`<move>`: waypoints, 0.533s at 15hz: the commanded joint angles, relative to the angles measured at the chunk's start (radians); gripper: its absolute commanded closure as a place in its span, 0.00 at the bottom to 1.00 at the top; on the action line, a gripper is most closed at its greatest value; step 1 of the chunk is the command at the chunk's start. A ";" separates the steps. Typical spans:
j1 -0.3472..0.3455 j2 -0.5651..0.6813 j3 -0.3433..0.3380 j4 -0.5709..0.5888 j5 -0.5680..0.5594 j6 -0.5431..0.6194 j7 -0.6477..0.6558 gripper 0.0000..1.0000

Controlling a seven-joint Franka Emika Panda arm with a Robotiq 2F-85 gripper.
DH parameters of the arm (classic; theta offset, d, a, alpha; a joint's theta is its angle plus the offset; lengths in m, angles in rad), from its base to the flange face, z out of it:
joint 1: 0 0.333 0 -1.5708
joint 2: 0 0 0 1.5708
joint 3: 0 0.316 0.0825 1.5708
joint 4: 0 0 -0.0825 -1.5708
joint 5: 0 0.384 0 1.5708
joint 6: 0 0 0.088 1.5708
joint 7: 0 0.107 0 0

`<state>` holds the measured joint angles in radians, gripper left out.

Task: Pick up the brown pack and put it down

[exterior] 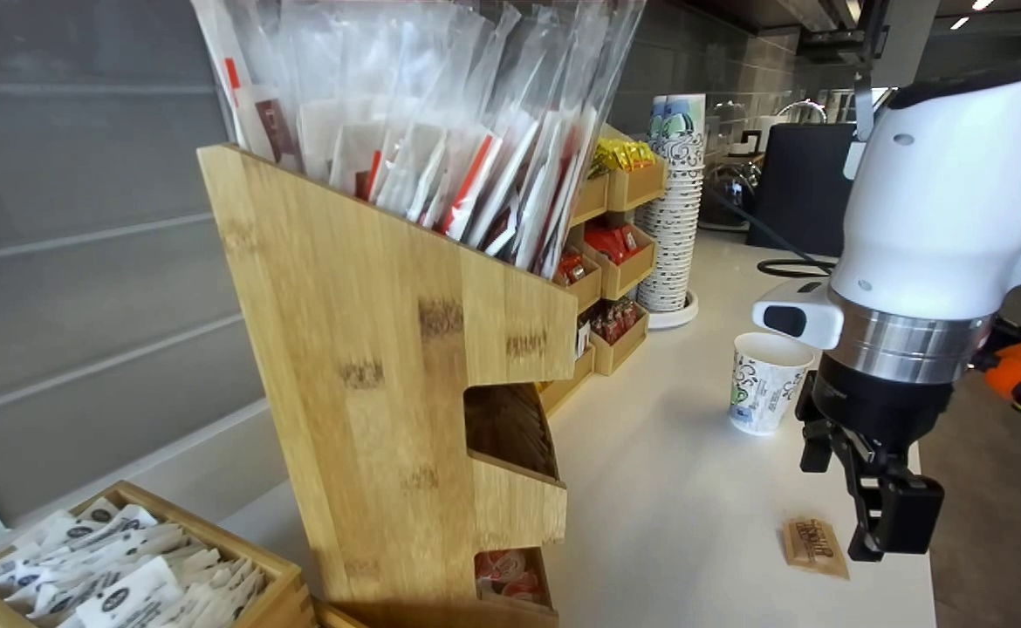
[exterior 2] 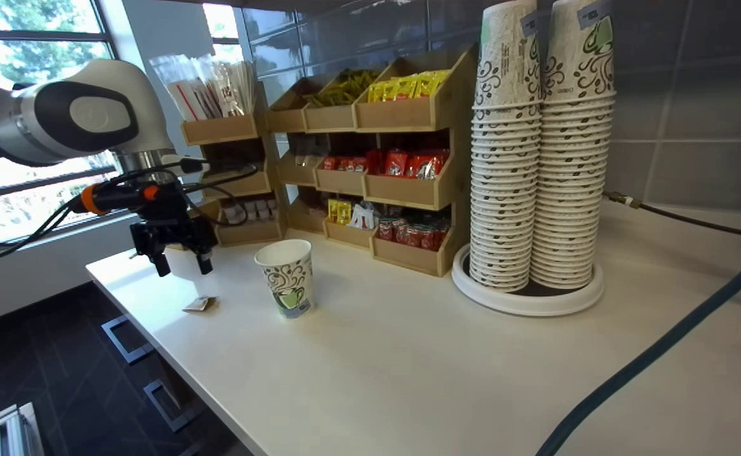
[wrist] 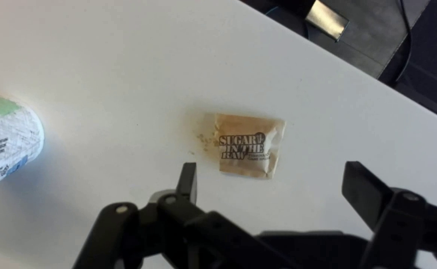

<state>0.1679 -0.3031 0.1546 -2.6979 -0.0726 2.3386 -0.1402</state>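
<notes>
The brown pack (wrist: 249, 145) lies flat on the white counter in the wrist view, its print facing up. A few brown grains lie at its left edge. It also shows in both exterior views, near the counter's front edge (exterior: 814, 547) (exterior 2: 199, 304). My gripper (wrist: 274, 183) is open and empty, with its two fingers wide apart. In the wrist view the pack lies ahead of the fingertips, between their lines and closer to the left finger. In both exterior views the gripper (exterior: 840, 506) (exterior 2: 184, 269) hangs above the counter, close to the pack and not touching it.
A paper cup (exterior 2: 289, 282) stands upright beside the pack. A wooden organizer (exterior: 406, 375) with red and yellow packets stands along the wall. Stacked cups (exterior 2: 503, 190) stand on a round white tray (exterior 2: 529, 307). A box of white packets (exterior: 275, 571) sits beside the organizer.
</notes>
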 commanded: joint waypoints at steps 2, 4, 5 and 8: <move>0.007 0.002 -0.007 0.001 -0.030 -0.003 -0.033 0.00; 0.007 0.002 -0.008 0.001 -0.036 -0.003 -0.046 0.00; 0.007 0.002 -0.008 0.001 -0.037 -0.003 -0.049 0.00; 0.021 0.017 -0.022 0.001 -0.022 0.008 -0.113 0.00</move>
<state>0.1702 -0.3005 0.1526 -2.6983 -0.1072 2.3386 -0.1947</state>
